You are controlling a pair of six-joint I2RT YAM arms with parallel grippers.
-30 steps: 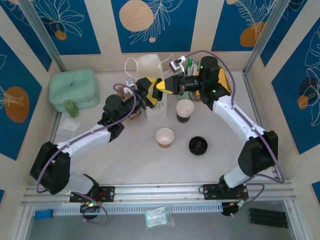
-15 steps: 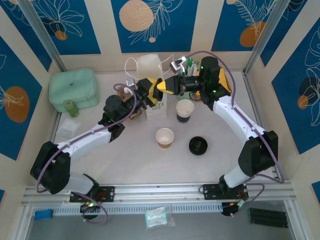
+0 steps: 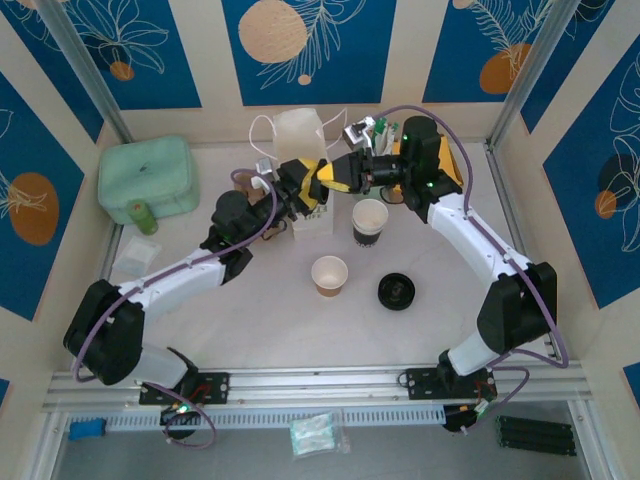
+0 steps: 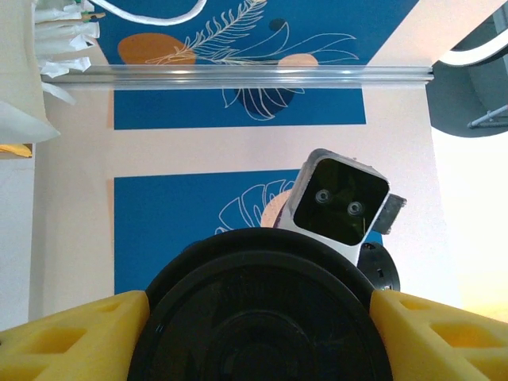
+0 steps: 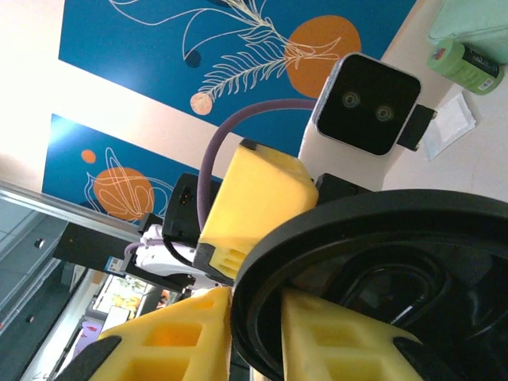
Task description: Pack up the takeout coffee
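The takeout coffee, a kraft-brown lidless cup, stands upright mid-table, apart from both grippers. Above the white paper bag my left gripper and right gripper meet tip to tip. In the left wrist view a black lid spans the left gripper, touching both yellow fingers. In the right wrist view the same black lid has its rim pinched in the right gripper, one finger on each side.
A white cup with a black band stands right of the bag. A second black lid lies right of the brown cup. A green pouch, a green bottle and a clear packet sit at the left.
My left gripper has edged right toward the right gripper and its fingers have come in onto the black lid. The right arm has hardly moved.
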